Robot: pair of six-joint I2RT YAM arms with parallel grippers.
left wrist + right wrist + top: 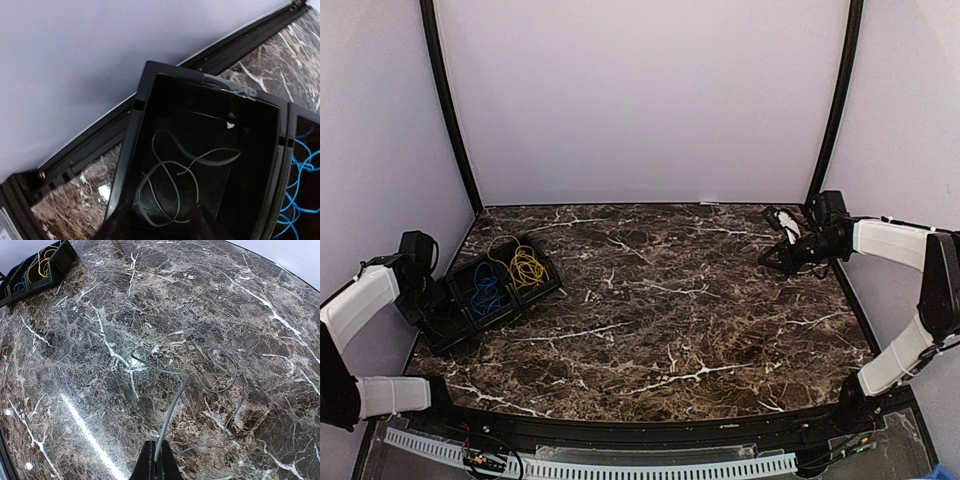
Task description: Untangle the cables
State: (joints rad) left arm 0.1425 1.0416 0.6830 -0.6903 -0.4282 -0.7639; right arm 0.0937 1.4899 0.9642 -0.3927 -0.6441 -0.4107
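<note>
A black three-part tray [548,287] sits at the left of the marble table. One part holds yellow cables [526,266], the middle one blue cables [484,296]. My left gripper [428,300] is over the near end part. In the left wrist view it [160,231] is open above a loose grey cable [172,187] lying in that part; blue cables [300,195] show to the right. My right gripper [776,252] is at the far right, low over the table. In the right wrist view it [159,462] is shut on another grey cable [172,410], which trails onto the table in loops.
Pale walls with black corner posts enclose the marble table [660,320]. A black rail [85,150] runs along the table edge beside the tray. The tray also shows far off in the right wrist view [56,264].
</note>
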